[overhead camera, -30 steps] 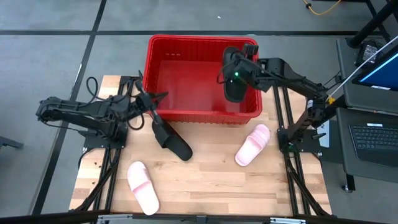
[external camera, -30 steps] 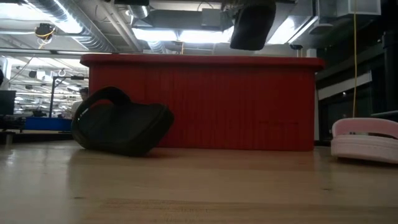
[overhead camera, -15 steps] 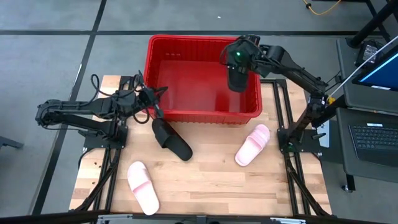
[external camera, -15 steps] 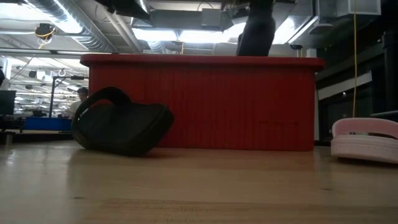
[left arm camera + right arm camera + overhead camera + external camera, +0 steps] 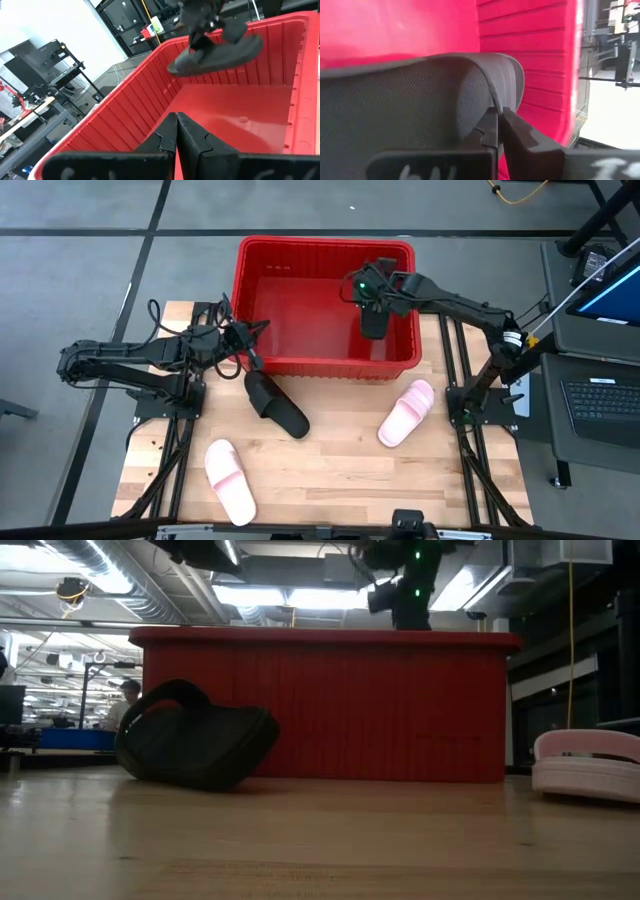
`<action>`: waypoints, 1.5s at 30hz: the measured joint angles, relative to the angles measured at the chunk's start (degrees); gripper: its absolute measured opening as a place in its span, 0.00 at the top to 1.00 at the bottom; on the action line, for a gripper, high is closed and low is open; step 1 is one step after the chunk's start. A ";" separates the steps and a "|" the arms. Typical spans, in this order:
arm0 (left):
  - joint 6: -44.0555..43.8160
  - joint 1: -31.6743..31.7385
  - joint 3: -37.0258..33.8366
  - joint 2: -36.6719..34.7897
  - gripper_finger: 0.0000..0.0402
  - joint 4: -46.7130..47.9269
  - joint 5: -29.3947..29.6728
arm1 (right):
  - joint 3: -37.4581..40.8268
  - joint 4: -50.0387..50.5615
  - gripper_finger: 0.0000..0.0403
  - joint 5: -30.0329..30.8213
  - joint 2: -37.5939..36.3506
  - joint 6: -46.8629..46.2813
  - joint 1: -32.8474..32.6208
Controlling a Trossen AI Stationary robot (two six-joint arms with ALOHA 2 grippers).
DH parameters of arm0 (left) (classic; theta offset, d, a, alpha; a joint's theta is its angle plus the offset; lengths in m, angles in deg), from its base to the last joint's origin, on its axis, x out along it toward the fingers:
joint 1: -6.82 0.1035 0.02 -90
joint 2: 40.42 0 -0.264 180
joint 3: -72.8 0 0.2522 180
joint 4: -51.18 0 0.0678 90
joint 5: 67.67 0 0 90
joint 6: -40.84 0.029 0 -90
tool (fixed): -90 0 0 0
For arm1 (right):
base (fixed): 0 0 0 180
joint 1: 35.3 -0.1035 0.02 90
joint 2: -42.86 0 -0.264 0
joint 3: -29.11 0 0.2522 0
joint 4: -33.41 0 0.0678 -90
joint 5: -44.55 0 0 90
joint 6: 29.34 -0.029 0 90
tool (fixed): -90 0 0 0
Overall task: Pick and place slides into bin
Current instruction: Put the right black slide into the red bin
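Note:
The red bin (image 5: 325,305) stands at the table's far middle. My right gripper (image 5: 372,288) is over the bin's right half, shut on a black slide (image 5: 220,50) that hangs inside the bin, clear of its floor. A second black slide (image 5: 275,405) lies on the table in front of the bin's left near corner, its sole on the wood. One pink slide (image 5: 405,412) lies right of centre and another (image 5: 230,480) at the near left. My left gripper (image 5: 248,352) is shut and empty, over the bin's left near part. My right gripper pinches the black slide's wide strap at its edge (image 5: 495,102) between its two fingers (image 5: 487,132). The fingers come from above, pointing down into the bin. The slide hangs below them, roughly level and a little tilted, lifted clear of the bin's floor.
The bin's floor (image 5: 240,110) shows bare red in the left wrist view. The bin's near wall (image 5: 330,705) rises behind the black slide on the table (image 5: 195,745). Bare wood lies between the slides at the table's near middle (image 5: 320,470).
My right gripper has lowered the black slide below the rim into the bin. My left gripper has shifted a little toward the bin.

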 joint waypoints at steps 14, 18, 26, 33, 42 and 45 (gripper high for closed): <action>0.00 0.00 0.00 0.00 0.99 0.70 0.13 | 13.72 -16.40 0.97 0.07 -0.04 6.03 5.02; 1.17 0.00 0.00 0.00 0.99 0.71 0.20 | 17.00 -18.79 0.97 -0.01 -0.04 7.51 6.01; 1.48 0.00 0.00 0.00 0.99 0.72 0.23 | 20.48 -25.14 0.97 -3.00 -0.04 13.92 6.31; 1.48 -0.02 0.00 0.00 0.99 0.72 0.24 | 21.12 -25.36 0.97 -4.82 -0.04 15.19 6.96; 1.46 -0.02 0.00 0.00 1.00 0.72 0.24 | 21.10 -25.20 0.97 -8.77 -0.04 14.85 8.71; 1.46 0.00 0.00 0.00 0.99 0.72 0.24 | 21.41 -25.81 0.97 -10.13 0.11 14.62 9.25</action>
